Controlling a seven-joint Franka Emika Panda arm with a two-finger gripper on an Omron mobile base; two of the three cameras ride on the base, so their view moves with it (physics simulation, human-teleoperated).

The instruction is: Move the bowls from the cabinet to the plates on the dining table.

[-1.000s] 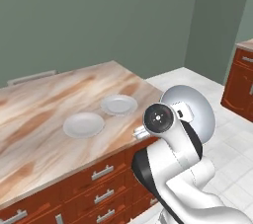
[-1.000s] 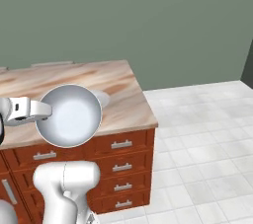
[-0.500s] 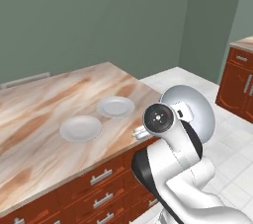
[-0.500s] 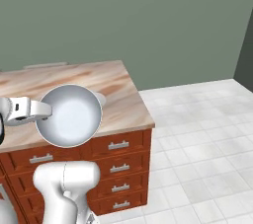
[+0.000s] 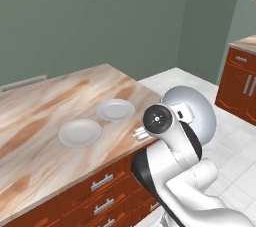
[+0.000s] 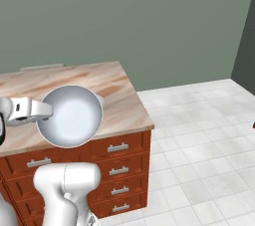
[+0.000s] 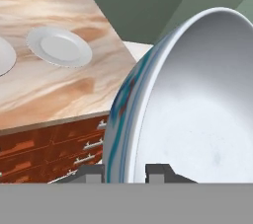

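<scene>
My gripper (image 7: 123, 173) is shut on the rim of a pale bowl (image 7: 197, 119) that has a teal streak on its outer wall. The bowl is tipped on edge, its hollow facing the right base camera. It hangs in the air off the table's right end, seen as the bowl (image 5: 192, 113) and the bowl (image 6: 69, 115). The gripper (image 6: 46, 112) pinches the bowl's left rim. Two plates lie on the dining table (image 5: 40, 116): one plate (image 5: 80, 132) and, to its right, another plate (image 5: 116, 109). Both are bare. The right plate (image 7: 59, 45) shows beyond the bowl. The cabinet is at the far right.
The table's red-brown base has drawers with grey handles (image 6: 117, 148) facing me. White tiled floor (image 6: 199, 135) spreads to the right. A lower red-brown cabinet (image 5: 245, 88) stands at the far right. A grey-green wall runs behind the table.
The whole picture has shifted, so the base has driven; the table end and plates sit a little differently in both base views. The bowl stays gripped the same way.
</scene>
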